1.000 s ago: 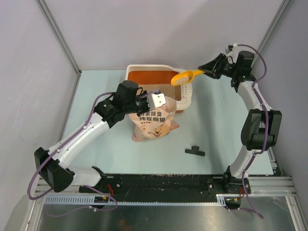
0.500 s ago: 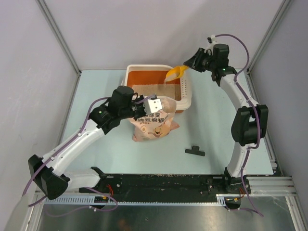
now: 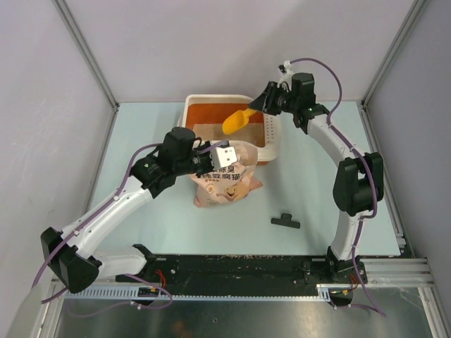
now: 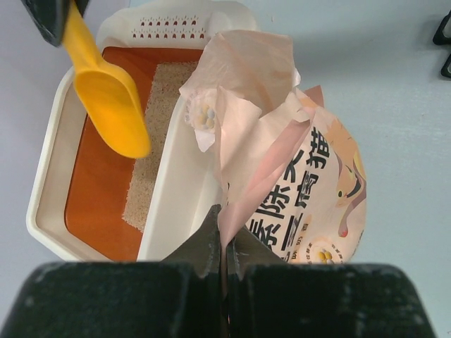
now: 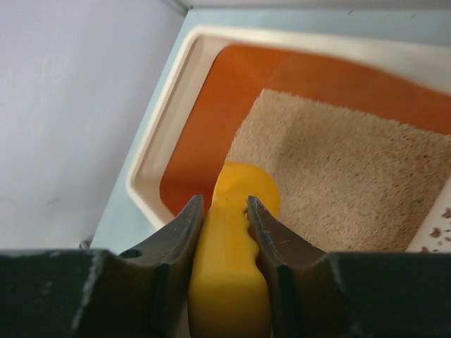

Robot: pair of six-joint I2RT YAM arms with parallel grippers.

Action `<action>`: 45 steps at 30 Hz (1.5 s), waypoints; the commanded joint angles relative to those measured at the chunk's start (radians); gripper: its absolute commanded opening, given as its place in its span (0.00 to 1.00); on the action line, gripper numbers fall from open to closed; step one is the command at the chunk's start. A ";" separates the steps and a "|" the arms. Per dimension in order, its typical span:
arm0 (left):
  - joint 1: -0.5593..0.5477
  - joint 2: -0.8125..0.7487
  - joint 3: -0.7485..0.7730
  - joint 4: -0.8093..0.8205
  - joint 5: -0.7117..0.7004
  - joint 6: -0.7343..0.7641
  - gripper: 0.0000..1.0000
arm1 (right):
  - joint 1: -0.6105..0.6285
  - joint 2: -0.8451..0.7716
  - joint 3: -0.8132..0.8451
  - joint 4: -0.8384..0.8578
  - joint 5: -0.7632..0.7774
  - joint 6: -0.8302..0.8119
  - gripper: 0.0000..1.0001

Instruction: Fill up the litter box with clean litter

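The cream-white litter box (image 3: 211,99) stands at the back of the table. Pale beige litter (image 3: 208,131) covers part of its orange-brown floor. My right gripper (image 3: 262,104) is shut on the handle of an orange-yellow scoop (image 3: 236,120), held above the box with its bowl tilted down. In the right wrist view the scoop (image 5: 232,282) sits between the fingers above the litter (image 5: 338,162) and the box rim (image 5: 161,134). My left gripper (image 4: 225,236) is shut on the top edge of the pink bag (image 4: 310,190), which stands open beside the box wall (image 4: 176,190).
A small black clip (image 3: 285,221) lies on the table to the right of the pink bag (image 3: 225,179). Grey walls and metal posts close in the back and both sides. The arm bases and a rail run along the near edge.
My right arm has swung left, carrying the scoop from above the box's right side further over the box, and the bowl has tipped down. The left gripper still holds the bag.
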 commanded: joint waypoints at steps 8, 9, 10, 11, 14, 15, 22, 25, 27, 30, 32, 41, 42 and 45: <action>-0.006 -0.047 -0.016 0.025 0.032 -0.004 0.00 | 0.046 -0.331 -0.085 -0.114 0.186 -0.543 0.00; -0.006 -0.050 -0.016 0.025 0.031 -0.007 0.00 | 0.032 -0.359 -0.079 -0.129 0.172 -0.551 0.00; -0.006 -0.050 -0.018 0.025 0.031 -0.009 0.00 | 0.019 -0.371 -0.074 -0.142 0.146 -0.556 0.00; -0.006 -0.050 -0.019 0.025 0.029 -0.012 0.00 | 0.004 -0.383 -0.058 -0.175 0.076 -0.550 0.00; -0.005 -0.048 -0.024 0.027 0.023 -0.024 0.00 | -0.068 -0.409 -0.013 -0.293 -0.158 -0.516 0.00; -0.006 -0.047 -0.025 0.027 0.018 -0.030 0.00 | -0.091 -0.411 0.024 -0.335 -0.213 -0.516 0.00; -0.005 -0.054 -0.042 0.027 0.018 -0.050 0.00 | -0.099 -0.442 0.018 -0.576 -0.391 -0.588 0.00; -0.003 -0.053 -0.041 0.027 0.026 -0.063 0.00 | -0.097 -0.443 -0.013 -0.547 -0.377 -0.568 0.00; -0.003 -0.051 -0.038 0.027 0.026 -0.072 0.00 | -0.094 -0.436 -0.013 -0.538 -0.377 -0.551 0.00; -0.005 -0.053 -0.033 0.027 0.028 -0.080 0.00 | -0.077 -0.420 -0.011 -0.539 -0.365 -0.557 0.00; -0.005 -0.056 -0.032 0.027 0.023 -0.083 0.00 | -0.057 -0.414 -0.016 -0.551 -0.356 -0.567 0.00; 0.003 -0.062 0.034 0.036 0.028 -0.162 0.00 | 0.174 -0.385 -0.097 -0.530 0.242 -0.533 0.00; 0.001 -0.058 0.071 0.036 0.040 -0.185 0.00 | 0.205 -0.365 -0.094 -0.528 0.286 -0.516 0.00; 0.003 -0.038 0.120 0.036 0.073 -0.257 0.00 | 0.232 -0.334 -0.083 -0.539 0.372 -0.394 0.00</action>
